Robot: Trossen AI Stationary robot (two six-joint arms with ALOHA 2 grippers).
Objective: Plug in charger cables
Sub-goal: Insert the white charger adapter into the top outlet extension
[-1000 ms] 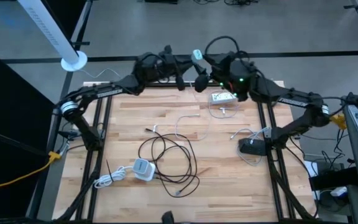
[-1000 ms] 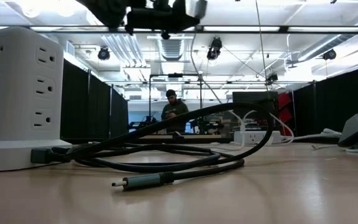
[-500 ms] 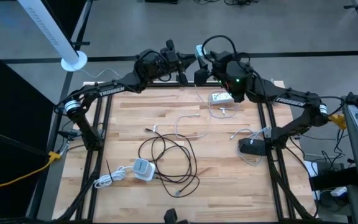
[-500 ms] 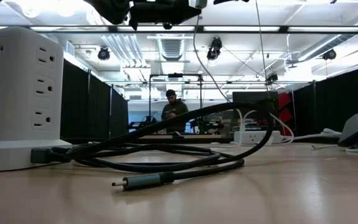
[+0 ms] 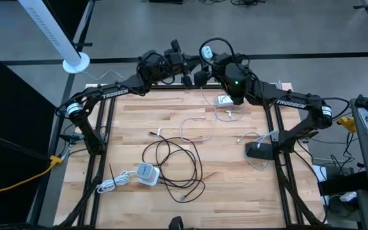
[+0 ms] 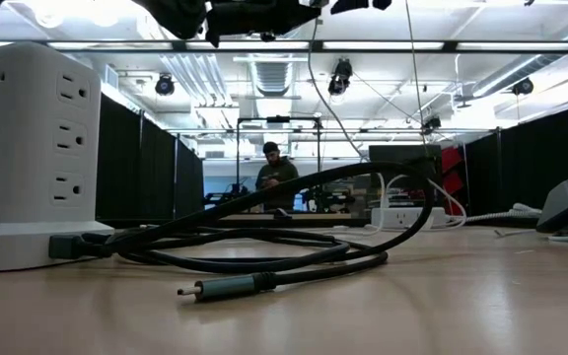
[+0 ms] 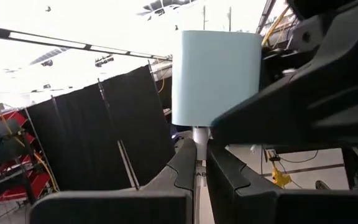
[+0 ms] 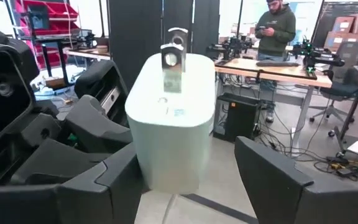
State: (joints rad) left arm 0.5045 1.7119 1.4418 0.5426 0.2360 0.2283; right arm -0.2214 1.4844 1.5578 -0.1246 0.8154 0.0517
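Both grippers are raised above the table's far edge, at its middle. A white cube-shaped adapter (image 5: 204, 51) (image 8: 173, 118) with two metal prongs stands between the fingers of my right gripper (image 8: 185, 180), which is open. A white charger cable's plug (image 7: 199, 138) goes into the adapter's (image 7: 215, 78) underside. My left gripper (image 7: 201, 167) (image 5: 188, 75) is shut on that plug. The thin cable (image 6: 316, 79) hangs down to the table. A long black cable (image 5: 171, 160) lies coiled on the wood. My left gripper pinches the white plug (image 7: 199, 144) just under the adapter between its two fingers (image 7: 180, 171). The adapter sits above the fingertips, clear of the table. My right gripper has a gap between one finger (image 8: 272, 180) and the adapter; whether the other finger (image 8: 114, 180) touches it, I cannot tell.
A white oblong power strip (image 5: 229, 99) lies at the far right of the table. A black device (image 5: 259, 151) sits at the right edge. A white outlet tower (image 6: 28, 148) (image 5: 147, 174) stands near the front left, beside a coiled white cable (image 5: 110, 185). A person stands in the room behind.
Both grippers have risen with the adapter and the plug, staying close together. My right arm has also shifted toward the table's left.
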